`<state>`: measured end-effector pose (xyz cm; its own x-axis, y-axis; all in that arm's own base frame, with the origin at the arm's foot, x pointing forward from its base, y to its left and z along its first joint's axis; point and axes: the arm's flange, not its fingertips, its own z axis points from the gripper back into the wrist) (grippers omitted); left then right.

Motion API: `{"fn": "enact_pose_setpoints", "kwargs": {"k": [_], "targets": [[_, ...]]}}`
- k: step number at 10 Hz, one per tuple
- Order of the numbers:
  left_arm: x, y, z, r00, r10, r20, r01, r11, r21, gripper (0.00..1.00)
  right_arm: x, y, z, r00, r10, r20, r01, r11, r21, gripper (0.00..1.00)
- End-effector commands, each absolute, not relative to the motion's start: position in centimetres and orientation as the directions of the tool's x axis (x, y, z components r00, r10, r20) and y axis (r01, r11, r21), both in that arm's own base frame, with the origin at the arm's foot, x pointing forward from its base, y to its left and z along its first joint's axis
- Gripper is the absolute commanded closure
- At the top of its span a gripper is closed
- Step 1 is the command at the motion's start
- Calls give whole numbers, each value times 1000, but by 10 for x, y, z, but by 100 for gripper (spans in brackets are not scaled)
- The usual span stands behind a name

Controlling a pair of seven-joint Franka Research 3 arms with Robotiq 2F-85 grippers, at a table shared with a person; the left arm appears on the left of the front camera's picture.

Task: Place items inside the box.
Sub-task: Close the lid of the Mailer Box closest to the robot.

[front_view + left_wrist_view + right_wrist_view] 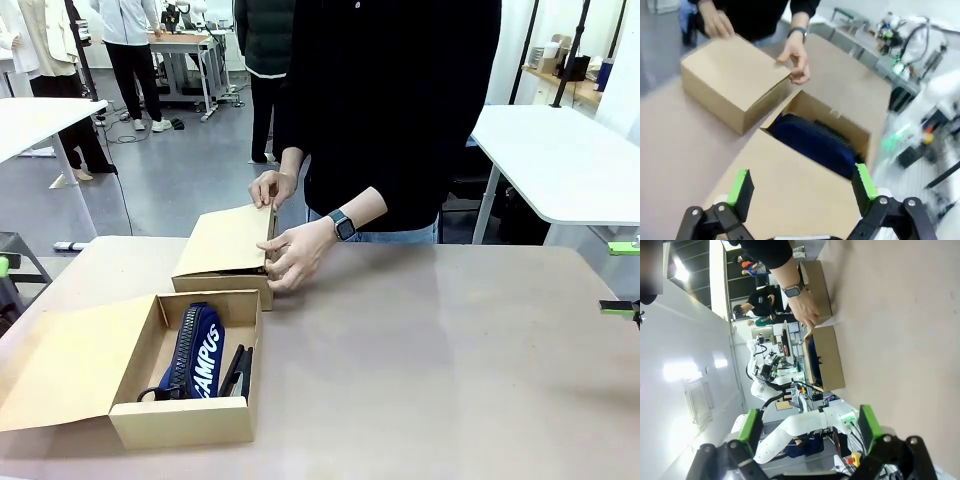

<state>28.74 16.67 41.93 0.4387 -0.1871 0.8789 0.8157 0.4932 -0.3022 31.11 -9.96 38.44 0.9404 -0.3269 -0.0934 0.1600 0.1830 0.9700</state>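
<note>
Front view: the open box (pixel 180 418) is being kept at the near left of the table (pixel 450 360), its flap laid flat outward so the inside stays reachable; the navy pouch (pixel 197 350) and a black item (pixel 237 370) are already lying in it. The second box (pixel 225 252) is being pressed shut by the person's hands (pixel 295 255), probably to mark it finished. Both the left gripper (pixel 802 187) and the right gripper (pixel 810 425) are being held spread and empty, apparently awaiting another item.
</note>
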Motion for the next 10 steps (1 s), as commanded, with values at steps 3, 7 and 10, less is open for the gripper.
{"fn": "enact_pose_setpoints", "kwargs": {"k": [3, 7, 10], "targets": [[291, 175, 413, 297, -236, 925, 860, 488, -151, 0, 310, -99, 389, 936, -334, -108, 169, 160, 972, 0], [301, 182, 397, 18, -357, 934, 908, 397, 135, 0, 310, -99, 389, 936, -334, -108, 169, 160, 972, 0], [307, 214, 357, -226, -493, 840, 902, 221, 372, 0, 310, -99, 389, 936, -334, -108, 169, 160, 972, 0]]}}
